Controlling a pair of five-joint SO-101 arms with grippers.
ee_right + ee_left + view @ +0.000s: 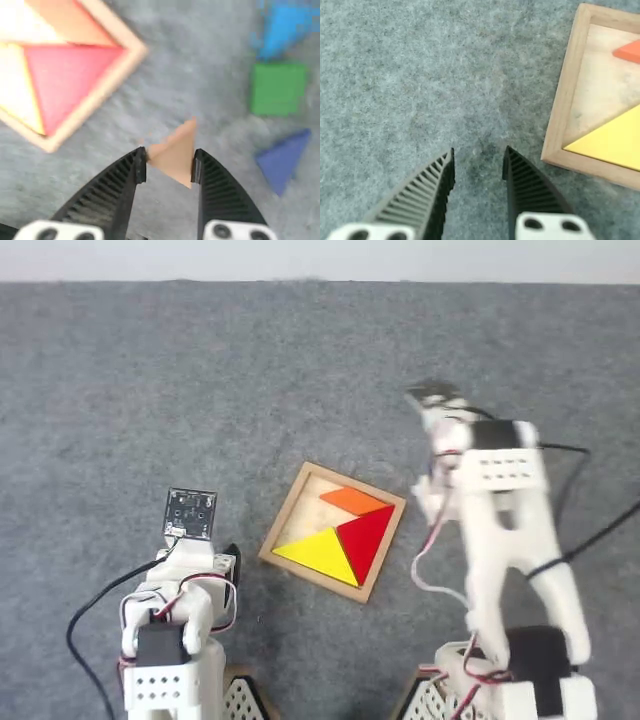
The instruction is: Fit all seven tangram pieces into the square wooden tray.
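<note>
The left gripper (479, 150) hangs spread and empty over the grey felt (395, 75), just beside the square wooden tray (284, 510). The tray holds a large yellow triangle (318, 552), a large red triangle (365, 535) and an orange slanted piece (352, 500). The right gripper (169, 151) pinches a small peach triangle (175, 150) outside the tray, while a light-blue triangle (282, 27), a green square (277, 89) and a dark-blue triangle (282, 157) lie loose, so four pieces seem left to place.

The tray (282, 512) is lying on the table (150, 390), and three pieces (365, 535) are sitting inside it, toward its right corner.
</note>
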